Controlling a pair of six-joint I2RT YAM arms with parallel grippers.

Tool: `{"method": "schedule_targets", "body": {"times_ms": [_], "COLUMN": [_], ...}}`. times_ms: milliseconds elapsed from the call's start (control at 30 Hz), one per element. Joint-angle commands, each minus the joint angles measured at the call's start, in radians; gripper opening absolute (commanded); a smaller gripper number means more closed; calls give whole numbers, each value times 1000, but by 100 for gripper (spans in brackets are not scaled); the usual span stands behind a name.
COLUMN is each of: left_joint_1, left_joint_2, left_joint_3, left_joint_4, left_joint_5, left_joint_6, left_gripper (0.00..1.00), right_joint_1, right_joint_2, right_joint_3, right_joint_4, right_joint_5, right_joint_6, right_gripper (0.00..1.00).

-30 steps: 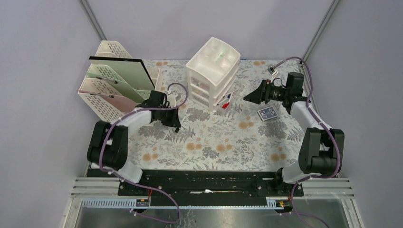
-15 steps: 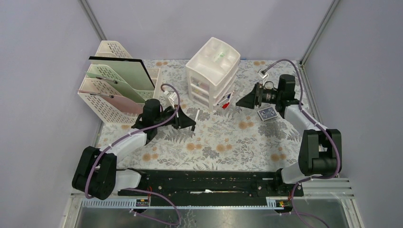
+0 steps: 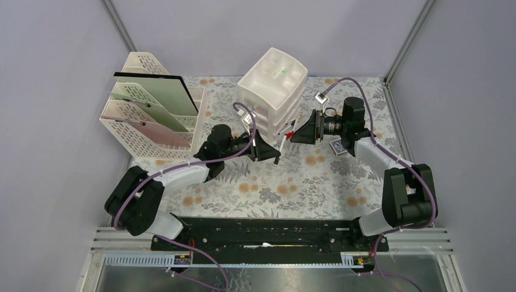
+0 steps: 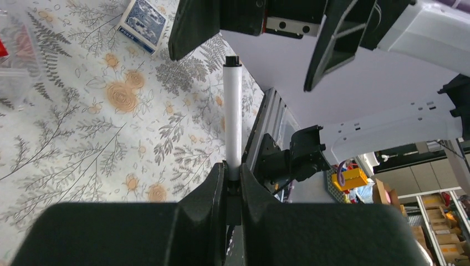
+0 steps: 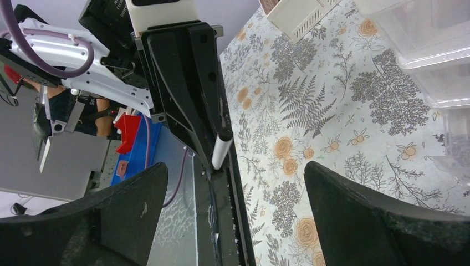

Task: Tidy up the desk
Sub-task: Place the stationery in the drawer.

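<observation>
The desk (image 3: 304, 182) is covered in a pale cloth with fern and flower print. My left gripper (image 3: 274, 151) is in front of the white drawer unit (image 3: 272, 91). In the left wrist view the gripper (image 4: 231, 169) is shut on the end of a white pen (image 4: 233, 111) with a black tip. The pen points at my right gripper (image 3: 294, 136), which faces it a short way off. In the right wrist view the right gripper (image 5: 237, 166) is open wide and empty, with the pen (image 5: 221, 147) between and beyond its jaws.
A cream lattice file rack (image 3: 152, 109) with folders stands at the back left. The drawer unit's bottom drawer is pulled out with red and blue pens (image 3: 292, 128) in it. A blue card box (image 3: 338, 148) lies under the right arm and shows in the left wrist view (image 4: 143, 19).
My left arm has swung right from the file rack to the drawer unit, carrying the pen. My right gripper has moved left toward it.
</observation>
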Motion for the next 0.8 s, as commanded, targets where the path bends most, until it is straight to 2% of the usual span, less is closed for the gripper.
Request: {"method": "schedule_targets", "body": {"times_ms": [0, 167, 333, 500, 767], "left_joint_1": [-41, -71, -84, -92, -94], "left_joint_2": [55, 96, 109, 108, 118], "left_joint_3": [69, 82, 83, 78, 83], "left_joint_4": [139, 176, 194, 204, 216], "left_joint_5": [-54, -89, -115, -133, -145], "left_joint_6": [-53, -83, -100, -109, -121], "left_gripper": [0, 0, 0, 0, 0], "right_joint_1": [10, 23, 35, 47, 72], "right_joint_2": [-44, -49, -43, -31, -22], "right_joint_3": [-16, -26, -29, -24, -16], "right_joint_4": [138, 183, 186, 186, 186], "right_joint_5": [-3, 5, 29, 38, 34], "right_joint_6": [104, 145, 164, 176, 175], "right_gripper": [100, 99, 92, 79, 47]}}
